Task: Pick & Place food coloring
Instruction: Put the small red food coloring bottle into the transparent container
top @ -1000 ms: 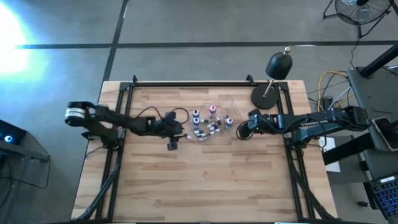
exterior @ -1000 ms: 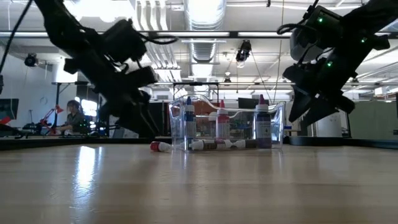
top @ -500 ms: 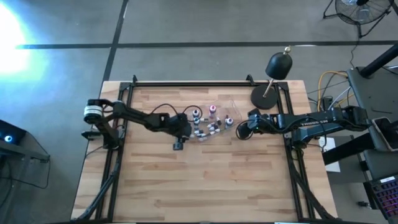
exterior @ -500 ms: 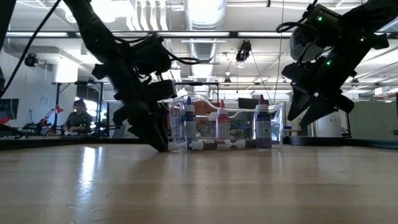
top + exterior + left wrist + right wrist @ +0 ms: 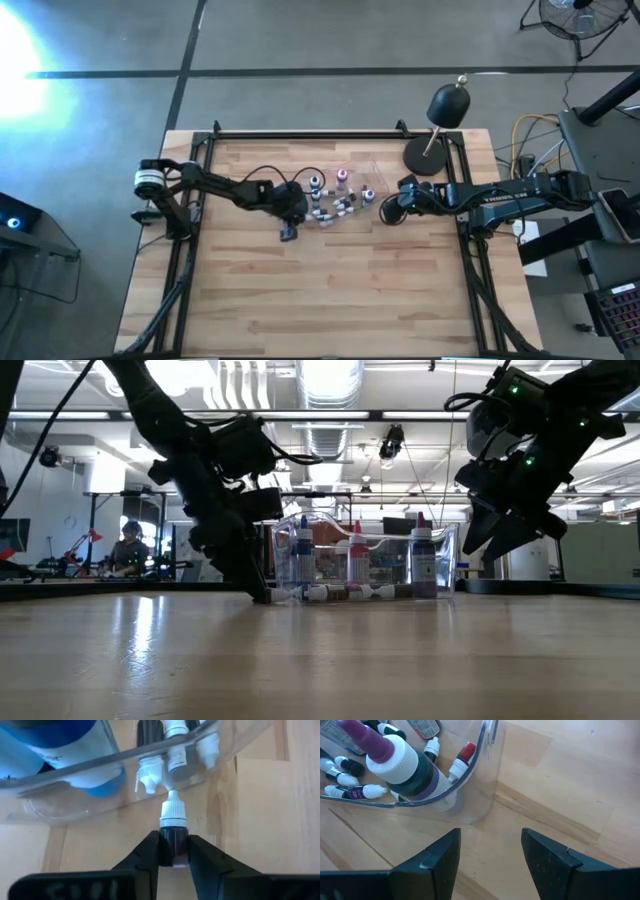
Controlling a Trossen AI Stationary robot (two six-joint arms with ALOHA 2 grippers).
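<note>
Left gripper (image 5: pixel 174 851) is closed on one food coloring bottle (image 5: pixel 173 832) just outside the clear tray (image 5: pixel 75 785); placement is pending, other bottles already lie inside.

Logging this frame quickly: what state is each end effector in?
Left end effector: closed on a dark food coloring bottle.
Right end effector: open, empty.

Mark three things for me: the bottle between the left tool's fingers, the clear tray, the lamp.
dark bottle (image 5: pixel 173 842), left wrist view, on its dark body below the white cap.
clear tray (image 5: pixel 100 762), left wrist view, on its curved wall.
lamp (image 5: pixel 449 104), high view, on the black dome head.
</note>
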